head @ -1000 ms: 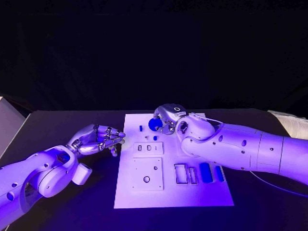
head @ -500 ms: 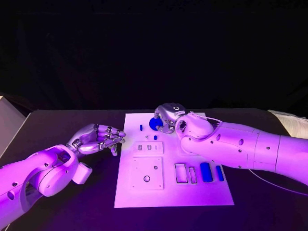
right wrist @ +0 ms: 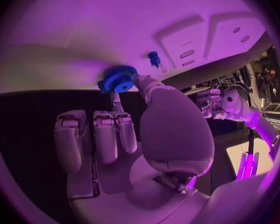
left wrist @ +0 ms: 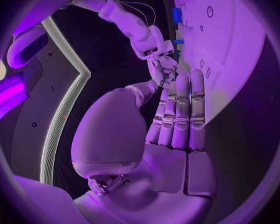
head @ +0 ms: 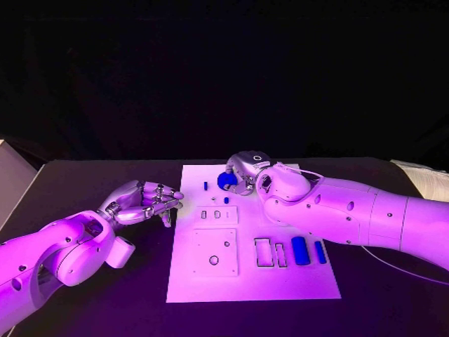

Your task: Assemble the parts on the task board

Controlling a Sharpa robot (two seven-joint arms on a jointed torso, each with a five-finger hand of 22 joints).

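Observation:
The white task board (head: 250, 281) lies mid-table. My right hand (head: 247, 170) hovers over its far edge and pinches a blue gear (head: 226, 181) between thumb and a finger; the right wrist view shows the gear (right wrist: 118, 79) just above the board (right wrist: 84, 30), near a small blue peg (right wrist: 154, 58). My left hand (head: 142, 203) hangs just left of the board, fingers curled in and holding nothing. In the left wrist view its fingers (left wrist: 177, 119) lie close together with the thumb against their tips.
Two long blue parts (head: 299, 250) (head: 320, 253) lie at the board's right, next to two rectangular slots (head: 264, 253). Two raised plates with holes (head: 217, 215) (head: 215, 253) sit mid-board. Small blue pegs (head: 205, 186) (head: 226, 200) stand near the far edge.

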